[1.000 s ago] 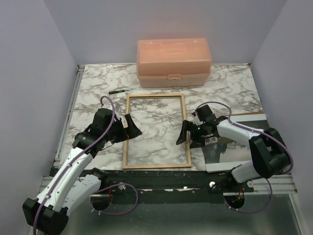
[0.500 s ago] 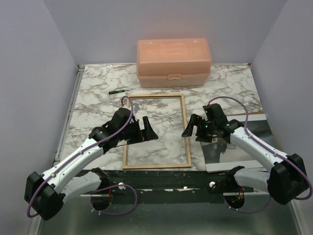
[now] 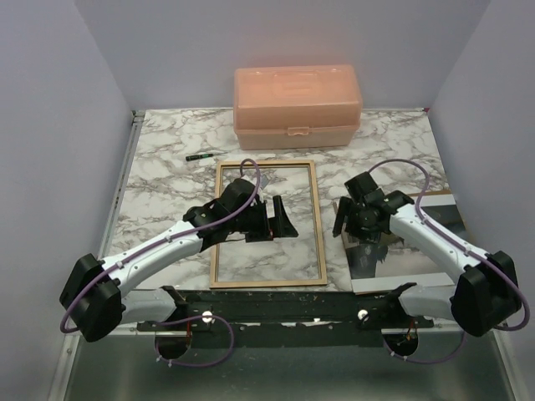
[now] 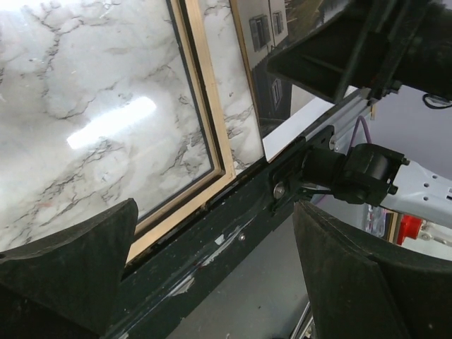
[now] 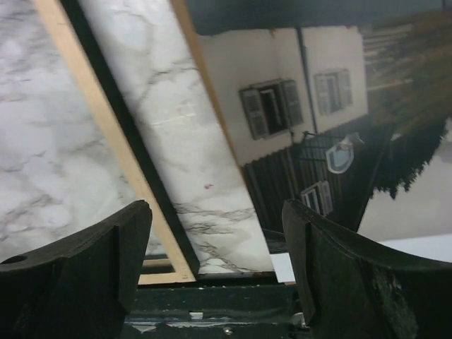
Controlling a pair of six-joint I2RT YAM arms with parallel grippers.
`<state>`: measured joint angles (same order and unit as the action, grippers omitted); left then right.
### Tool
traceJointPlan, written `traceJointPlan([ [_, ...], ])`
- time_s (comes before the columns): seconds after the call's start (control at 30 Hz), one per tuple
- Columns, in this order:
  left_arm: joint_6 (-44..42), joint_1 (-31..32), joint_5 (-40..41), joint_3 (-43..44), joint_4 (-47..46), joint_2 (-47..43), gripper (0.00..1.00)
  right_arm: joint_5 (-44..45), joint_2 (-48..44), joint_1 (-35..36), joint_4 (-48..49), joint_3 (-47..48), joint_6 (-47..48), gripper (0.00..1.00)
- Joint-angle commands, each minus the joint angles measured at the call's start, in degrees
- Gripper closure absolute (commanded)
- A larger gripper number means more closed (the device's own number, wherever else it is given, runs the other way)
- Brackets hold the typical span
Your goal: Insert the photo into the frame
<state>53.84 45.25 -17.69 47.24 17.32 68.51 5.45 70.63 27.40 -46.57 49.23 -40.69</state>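
1. The right arm (image 3: 435, 242) is crossing over the photo (image 3: 378, 266) in the top view, so there the print is reading only as a dark patch. The photo is lying flat at the worktop's (image 3: 159, 180) near right, just beside the frame (image 3: 266, 261).
2. The left hand (image 3: 282, 222) is hiding part of the frame's pane. The frame is lying flat mid-worktop, light wood side up.
3. Counting: one frame, one photo, one pink lidded box (image 3: 297, 104) at the back, and one small dark stick (image 3: 199, 156), possibly a marker.
4. Both wrist views are showing the photo's white building with shuttered windows. The right one is also showing the right hand (image 3: 353, 224) hanging over the marble strip between frame and photo, fingers spread, gripping nothing.
5. Both wrist views are showing the frame's near right corner up close and the photo's white border. The left hand's fingers are gaping wide there, with nothing between them.
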Motion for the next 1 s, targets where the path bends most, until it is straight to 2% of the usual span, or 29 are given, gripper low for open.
traceJointPlan([
  [0.0,1.2,1.4,-1.8,1.6,-3.5,1.8,0.07,5.8,3.8,0.2,-7.2,0.8,-0.2,0.22],
  [0.17,1.6,1.7,-1.6,0.4,-4.1,1.6,0.08,3.8,6.0,0.9,-6.7,-1.5,0.1,0.40],
  [0.6,1.3,1.8,-0.5,-1.3,-1.7,-1.0,0.08,10.5,15.8,10.2,-8.6,-3.5,-6.2,0.40],
  [0.73,1.2,1.7,0.0,-1.8,-1.2,-2.0,0.08,11.5,17.6,11.1,-9.0,-3.5,-7.2,0.50],
  [0.97,1.0,1.7,0.6,-2.1,-1.0,-2.6,0.08,15.4,16.6,11.2,-12.7,-1.9,-8.6,0.55],
])
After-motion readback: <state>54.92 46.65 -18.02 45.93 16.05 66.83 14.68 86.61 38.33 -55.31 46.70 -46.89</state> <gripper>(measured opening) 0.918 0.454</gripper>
